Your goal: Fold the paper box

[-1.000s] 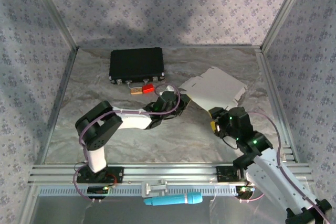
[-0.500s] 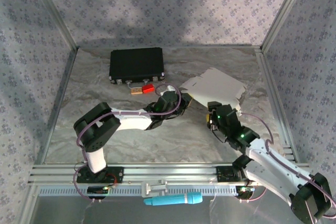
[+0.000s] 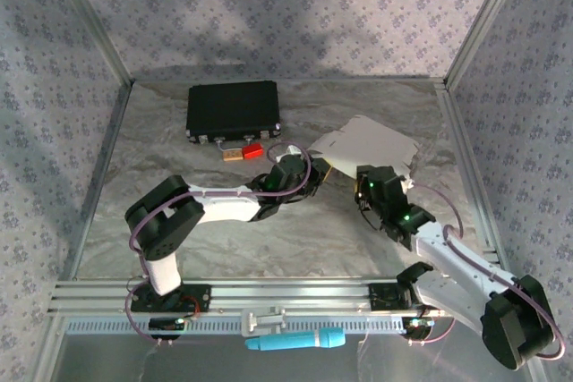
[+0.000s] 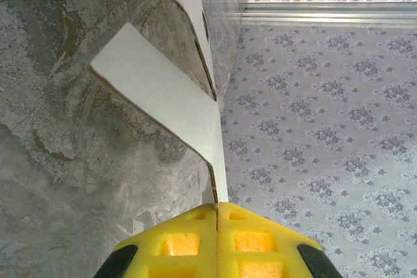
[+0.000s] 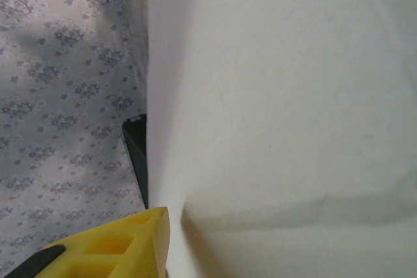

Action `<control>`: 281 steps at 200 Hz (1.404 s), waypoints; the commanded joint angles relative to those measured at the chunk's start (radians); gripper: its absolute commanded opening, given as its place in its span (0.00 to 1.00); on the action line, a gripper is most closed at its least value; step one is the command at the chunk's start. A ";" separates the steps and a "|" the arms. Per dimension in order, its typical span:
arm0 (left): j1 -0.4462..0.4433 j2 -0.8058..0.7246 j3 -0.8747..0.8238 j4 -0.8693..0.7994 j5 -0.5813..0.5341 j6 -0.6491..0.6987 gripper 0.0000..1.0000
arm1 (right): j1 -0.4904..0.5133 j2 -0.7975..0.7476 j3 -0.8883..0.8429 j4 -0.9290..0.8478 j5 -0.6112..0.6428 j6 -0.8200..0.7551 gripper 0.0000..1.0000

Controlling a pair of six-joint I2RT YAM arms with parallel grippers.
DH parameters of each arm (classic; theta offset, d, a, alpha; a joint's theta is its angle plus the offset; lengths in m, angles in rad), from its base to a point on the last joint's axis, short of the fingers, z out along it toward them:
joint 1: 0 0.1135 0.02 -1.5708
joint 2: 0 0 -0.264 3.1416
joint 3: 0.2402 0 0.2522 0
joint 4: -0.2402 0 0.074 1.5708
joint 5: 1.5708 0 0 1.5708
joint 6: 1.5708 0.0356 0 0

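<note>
Paper box (image 3: pixel 372 143) right of centre; case (image 3: pixel 233 111) behind-left; small blocks (image 3: pixel 243 152) just before case.

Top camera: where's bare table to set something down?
Free: the near middle between left arm and right arm; the left side in front of the black case; the far strip behind the paper box. Crowded: between case and box, where both arms reach.

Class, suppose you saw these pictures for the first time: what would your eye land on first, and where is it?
The white paper box, right of the middle of the table, draws the eye first. The left hand is shut on one of its flaps, and the right hand sits close against its white face. A black case lies at the back left.
</note>
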 commanded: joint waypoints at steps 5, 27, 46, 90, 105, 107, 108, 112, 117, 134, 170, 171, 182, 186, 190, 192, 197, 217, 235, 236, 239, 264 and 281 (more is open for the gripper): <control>-0.012 -0.039 0.021 0.006 0.004 0.000 0.00 | -0.023 0.025 0.052 0.026 -0.022 -0.048 0.33; -0.012 -0.047 0.021 -0.008 0.003 0.005 0.00 | -0.033 0.030 0.088 -0.018 -0.034 -0.052 0.11; -0.012 -0.065 0.021 -0.028 -0.001 0.021 0.00 | -0.043 0.029 0.147 -0.109 -0.047 -0.070 0.00; 0.023 -0.300 0.076 -0.413 -0.022 0.237 0.91 | -0.161 0.013 0.320 -0.288 -0.176 -0.112 0.00; 0.043 -0.416 0.111 -0.623 -0.056 0.372 0.93 | -0.230 0.026 0.419 -0.376 -0.287 -0.121 0.00; 0.046 -0.428 0.117 -0.653 -0.058 0.388 0.93 | -0.239 0.033 0.436 -0.397 -0.308 -0.126 0.00; 0.048 -0.436 0.120 -0.660 -0.060 0.397 0.93 | -0.244 0.035 0.444 -0.406 -0.317 -0.130 0.00; 0.054 -0.459 0.130 -0.716 -0.063 0.450 0.92 | -0.263 0.046 0.480 -0.443 -0.356 -0.139 0.00; 0.063 -0.485 0.146 -0.782 -0.069 0.500 0.91 | -0.284 0.061 0.529 -0.491 -0.399 -0.149 0.00; 0.086 -0.551 0.174 -0.934 -0.076 0.708 0.88 | -0.338 0.116 0.680 -0.677 -0.504 -0.194 0.00; 0.073 -0.632 0.094 -0.889 -0.094 1.170 0.81 | -0.392 0.191 0.882 -0.854 -0.658 -0.207 0.00; 0.072 -0.634 0.089 -0.879 -0.094 1.185 0.81 | -0.393 0.194 0.885 -0.856 -0.661 -0.207 0.00; 0.057 -0.660 0.018 -0.759 -0.102 1.343 0.81 | -0.400 0.209 0.910 -0.876 -0.697 -0.206 0.00; 0.051 -0.669 -0.011 -0.714 -0.114 1.395 0.81 | -0.402 0.214 0.917 -0.880 -0.704 -0.205 0.00; 0.049 -0.677 -0.040 -0.658 -0.124 1.444 0.81 | -0.406 0.219 0.922 -0.887 -0.715 -0.205 0.00; 0.048 -0.680 -0.053 -0.640 -0.130 1.463 0.81 | -0.407 0.221 0.925 -0.888 -0.718 -0.205 0.00; 0.050 -0.683 -0.079 -0.583 -0.142 1.502 0.81 | -0.409 0.225 0.933 -0.895 -0.726 -0.203 0.00; 0.066 -0.649 -0.100 -0.485 -0.129 1.620 0.82 | -0.412 0.236 0.956 -0.925 -0.747 -0.220 0.00; 0.061 -0.590 -0.086 -0.436 -0.087 1.695 0.82 | -0.417 0.237 0.955 -0.931 -0.763 -0.223 0.00; 0.061 -0.586 -0.087 -0.432 -0.086 1.696 0.82 | -0.416 0.237 0.954 -0.930 -0.764 -0.223 0.00; 0.061 -0.577 -0.084 -0.420 -0.087 1.702 0.82 | -0.417 0.237 0.953 -0.930 -0.765 -0.225 0.00; 0.072 -0.515 -0.068 -0.339 -0.111 1.727 0.83 | -0.419 0.239 0.952 -0.948 -0.789 -0.234 0.00; 0.082 -0.472 -0.030 -0.330 -0.095 1.715 0.84 | -0.423 0.231 0.946 -0.945 -0.789 -0.232 0.00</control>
